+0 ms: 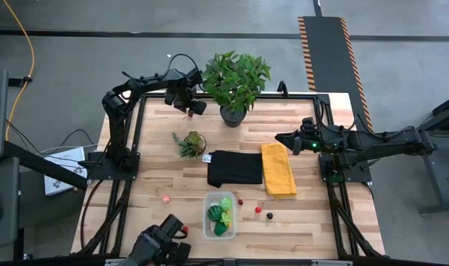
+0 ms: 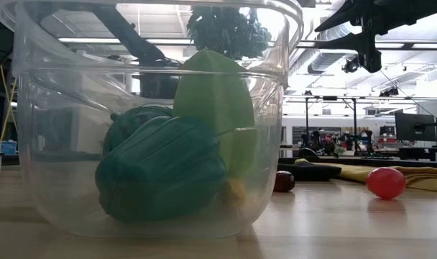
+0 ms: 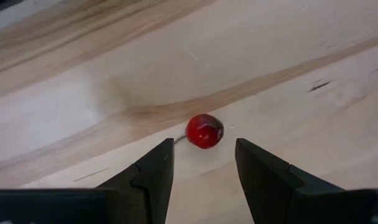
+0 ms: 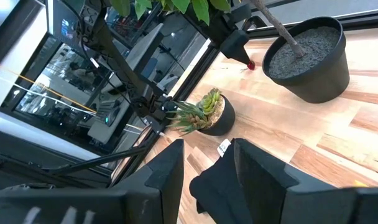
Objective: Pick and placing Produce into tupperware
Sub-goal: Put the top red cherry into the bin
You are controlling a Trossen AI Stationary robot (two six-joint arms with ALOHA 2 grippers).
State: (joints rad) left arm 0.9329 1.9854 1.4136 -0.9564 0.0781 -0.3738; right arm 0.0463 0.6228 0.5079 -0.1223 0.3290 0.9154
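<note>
A small red piece of produce (image 3: 204, 130) lies on the wood near the table's far edge, left of the big potted plant; it also shows in the right wrist view (image 4: 250, 65). My left gripper (image 3: 203, 157) points down just above it, open, with a finger on either side and clear of it. The clear tupperware (image 1: 208, 227) stands near the front edge with green produce (image 1: 221, 213) inside. Loose pieces lie around it: pink (image 1: 165, 198), dark red (image 1: 240, 201), red (image 1: 258, 209) and dark (image 1: 269, 216). My right gripper (image 1: 280, 137) waits open above the table's right side, holding nothing.
The large potted plant (image 1: 235, 81) stands close to the right of my left gripper. A small succulent (image 1: 190, 142), a black cloth (image 1: 235, 168) and a yellow cloth (image 1: 278, 169) lie mid-table. Bare wood shows to the left of the succulent and the tupperware.
</note>
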